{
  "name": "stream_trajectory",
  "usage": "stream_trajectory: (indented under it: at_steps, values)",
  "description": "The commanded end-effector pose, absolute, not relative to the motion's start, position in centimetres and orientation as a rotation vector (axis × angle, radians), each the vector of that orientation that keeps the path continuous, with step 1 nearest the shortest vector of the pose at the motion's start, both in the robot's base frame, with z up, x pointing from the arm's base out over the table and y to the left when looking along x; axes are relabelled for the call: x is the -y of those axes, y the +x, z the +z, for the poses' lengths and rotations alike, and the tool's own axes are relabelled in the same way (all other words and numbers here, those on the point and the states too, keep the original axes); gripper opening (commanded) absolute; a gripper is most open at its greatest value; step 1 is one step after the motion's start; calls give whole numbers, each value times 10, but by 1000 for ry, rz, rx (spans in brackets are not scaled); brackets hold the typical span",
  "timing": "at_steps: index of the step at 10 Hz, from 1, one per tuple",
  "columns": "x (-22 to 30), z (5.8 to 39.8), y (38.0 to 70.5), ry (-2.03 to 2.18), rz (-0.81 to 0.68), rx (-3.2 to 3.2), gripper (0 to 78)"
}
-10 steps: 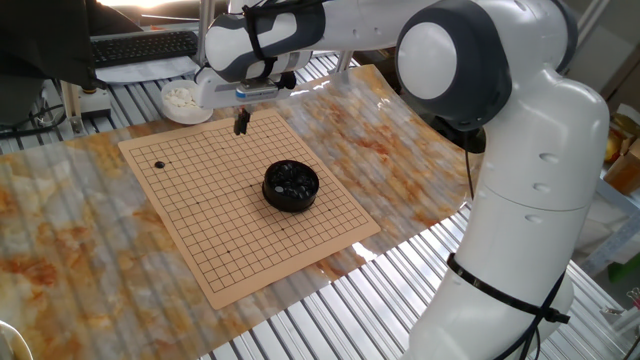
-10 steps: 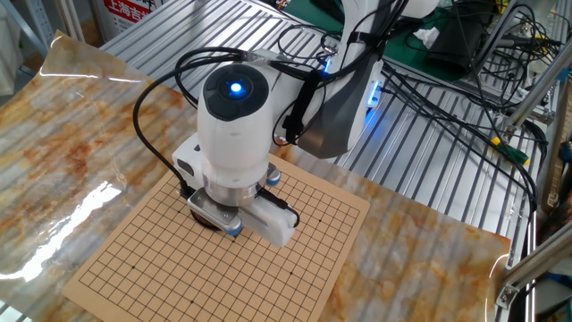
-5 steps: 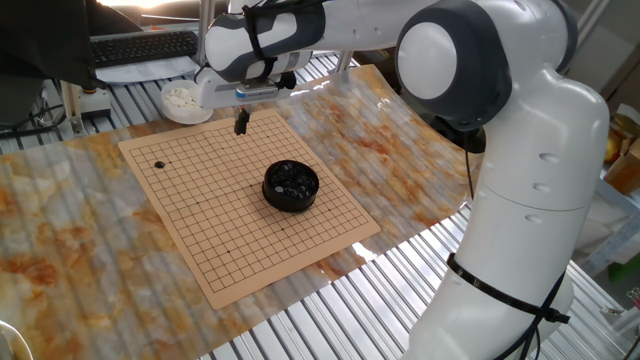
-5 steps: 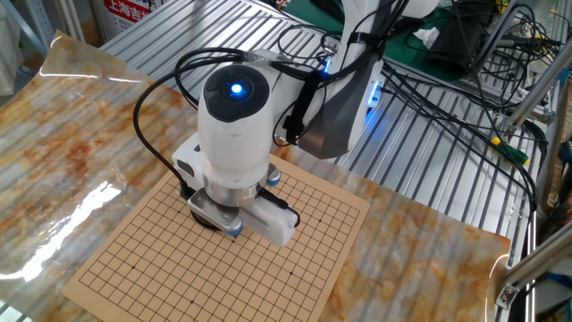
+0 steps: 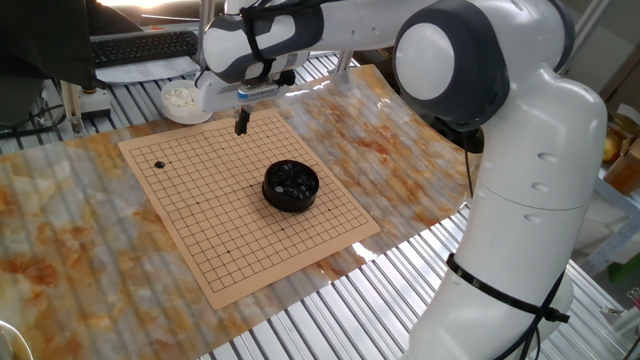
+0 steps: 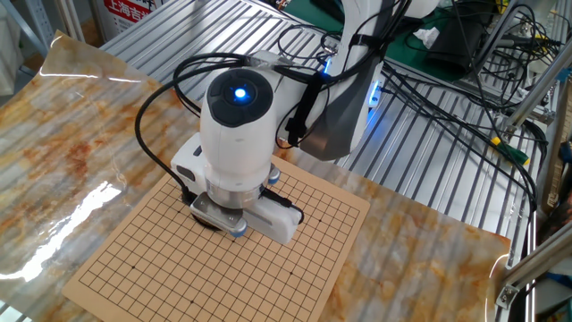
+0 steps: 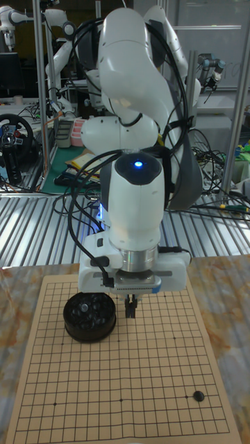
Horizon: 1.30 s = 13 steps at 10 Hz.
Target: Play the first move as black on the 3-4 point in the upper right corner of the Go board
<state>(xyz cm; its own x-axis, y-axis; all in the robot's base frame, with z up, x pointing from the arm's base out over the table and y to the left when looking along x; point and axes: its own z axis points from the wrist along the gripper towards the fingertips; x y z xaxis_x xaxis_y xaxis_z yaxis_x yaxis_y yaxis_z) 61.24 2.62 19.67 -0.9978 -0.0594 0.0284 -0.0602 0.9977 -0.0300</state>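
Black stone (image 5: 159, 165) not riding in the claw. Looking at the gripper (image 5: 241, 124): fingers appearing pressed together, pinching nothing visible, hanging above the far edge of the Go board (image 5: 330, 225), upper centre of the frame in one fixed view. Same reading in the tall fixed view: gripper (image 7: 130, 309) showing as one narrow dark tip with no stone between the fingers. Hidden under the wrist in the other fixed view, so no check from there.

Moving outward: black bowl (image 5: 291, 186) of stones resting on the board, just lower right of the claw. White bowl (image 5: 183, 100) sitting off the board, upper left of the claw.

Black stone lying on the board near its left corner in one fixed view, well apart from the claw and from both bowls; showing at lower right in the tall fixed view (image 7: 198, 396), on a grid crossing a few lines in from the edges.

Judging progress: placement looking done, stone released and alone on the board. Exact line count too fine to confirm the 3-4 point. Remaining: likely only pulling the arm clear.
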Motion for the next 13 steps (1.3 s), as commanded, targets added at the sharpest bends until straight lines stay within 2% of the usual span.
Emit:
stream_trajectory:
  at_steps: [1,9,11,13]
  values:
    - [-23,209,609,70,50,3114,14]
    - [-1,251,586,35,47,3083,14]
    - [8,255,581,16,-37,3074,14]
    - [11,258,578,23,-50,3072,14]
